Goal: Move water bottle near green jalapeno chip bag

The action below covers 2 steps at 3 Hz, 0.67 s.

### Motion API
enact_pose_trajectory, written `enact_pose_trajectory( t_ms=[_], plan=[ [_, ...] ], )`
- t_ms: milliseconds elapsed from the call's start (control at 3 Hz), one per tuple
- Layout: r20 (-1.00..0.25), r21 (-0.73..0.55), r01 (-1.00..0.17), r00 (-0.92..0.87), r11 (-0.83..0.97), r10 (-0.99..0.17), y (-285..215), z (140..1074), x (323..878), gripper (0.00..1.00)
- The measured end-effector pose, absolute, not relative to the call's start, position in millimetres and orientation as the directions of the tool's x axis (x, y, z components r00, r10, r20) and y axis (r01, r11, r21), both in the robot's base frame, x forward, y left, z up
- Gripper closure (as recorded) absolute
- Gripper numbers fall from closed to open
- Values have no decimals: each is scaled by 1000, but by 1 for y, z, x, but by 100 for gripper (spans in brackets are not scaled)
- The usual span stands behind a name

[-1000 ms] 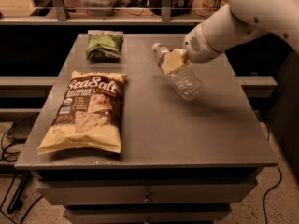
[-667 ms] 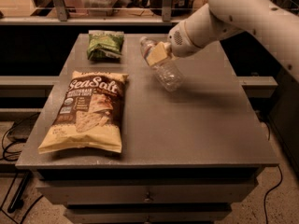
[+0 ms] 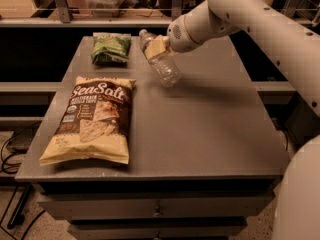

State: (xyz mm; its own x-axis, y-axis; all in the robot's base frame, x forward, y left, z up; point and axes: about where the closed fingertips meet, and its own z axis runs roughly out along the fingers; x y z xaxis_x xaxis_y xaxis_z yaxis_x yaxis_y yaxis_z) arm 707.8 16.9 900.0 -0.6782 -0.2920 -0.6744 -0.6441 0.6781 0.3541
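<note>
- Pincer (image 3: 156, 47): at the back of the counter (image 3: 210, 129), middle of its width, closed on the upper part of the bottle (image 3: 167, 69); one tan pad lies across the bottle just below the neck
- Arm (image 3: 250, 19): white, reaches in from the upper right and bends down to the pincer
- Bottle: clear and crinkled, held tilted, with the cap toward the back left and the base toward the front right; the base is low over the counter, and whether it touches cannot be told; a shadow lies on the counter to its right
- Green bag (image 3: 111, 49): flat at the back left of the counter, near the bottle's cap end and just left of it, with a gap of bare counter between the two
- Sea Salt bag (image 3: 95, 119): large, tan and brown, flat on the left half of the counter, in front of the green bag and apart from the bottle
- Drawer front (image 3: 157, 211): visible below the front edge of the counter
</note>
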Motion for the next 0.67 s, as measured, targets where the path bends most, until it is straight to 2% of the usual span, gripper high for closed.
enact_pose_trajectory(
  t_ms=[667],
  plan=[
    [-703,400,-628,-677,667,-216,41,892,729,100]
  ],
)
